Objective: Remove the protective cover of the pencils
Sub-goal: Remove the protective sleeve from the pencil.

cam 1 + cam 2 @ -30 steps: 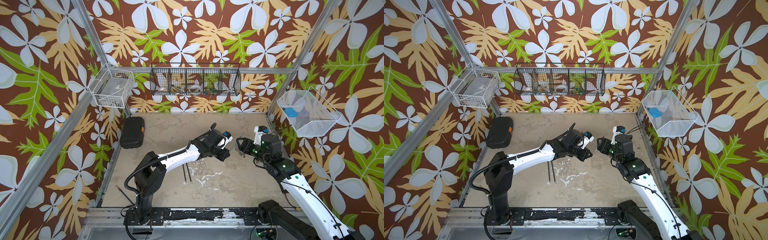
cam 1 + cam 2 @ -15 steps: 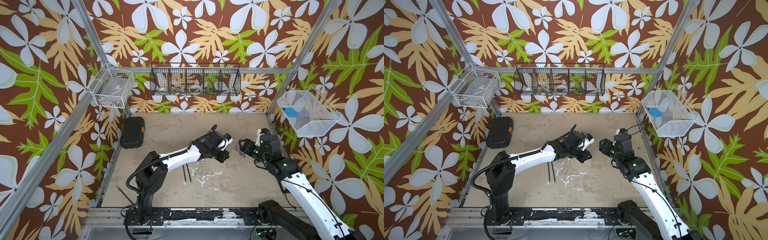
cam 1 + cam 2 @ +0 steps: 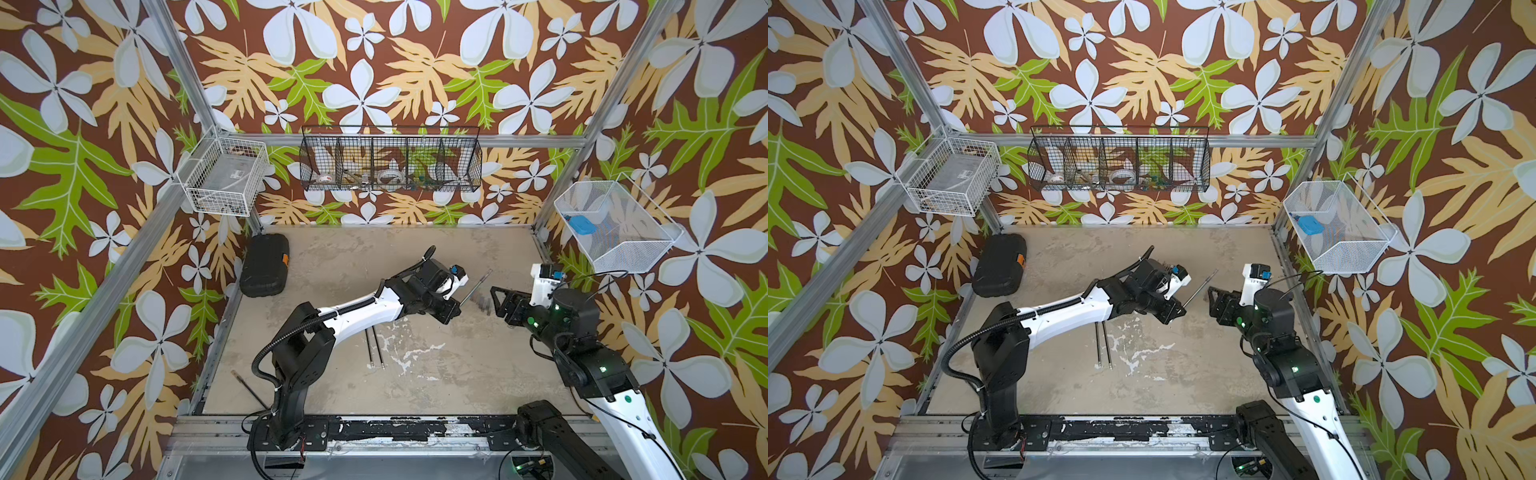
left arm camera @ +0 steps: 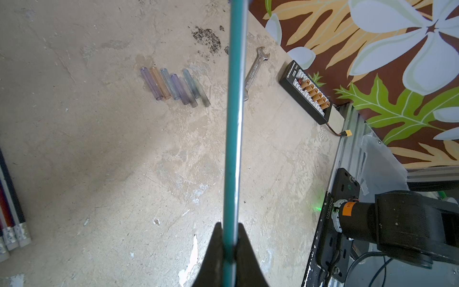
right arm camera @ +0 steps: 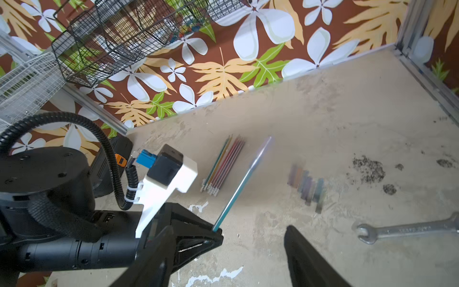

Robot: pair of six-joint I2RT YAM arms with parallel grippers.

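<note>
My left gripper (image 4: 228, 226) is shut on a teal pencil (image 4: 234, 111), which points up and away toward the right arm in both top views (image 3: 473, 289) (image 3: 1200, 289). In the right wrist view the pencil's far end (image 5: 260, 152) looks pale and blurred, like a clear protective cover. My right gripper (image 5: 228, 248) stands open just right of that end (image 3: 500, 305), holding nothing. Several loose tinted covers (image 4: 173, 87) (image 5: 308, 186) lie in a row on the table. More pencils (image 5: 223, 166) (image 3: 374, 349) lie bundled under the left arm.
A steel wrench (image 4: 253, 72) (image 5: 407, 229) and a black connector board (image 4: 308, 92) lie near the right wall. A black case (image 3: 266, 266) sits at the back left. Wire baskets (image 3: 390, 162) hang on the walls.
The right gripper has backed off to the right from the pencil's end, with its jaws a little wider. The left gripper keeps hold of the teal pencil and has barely moved.
</note>
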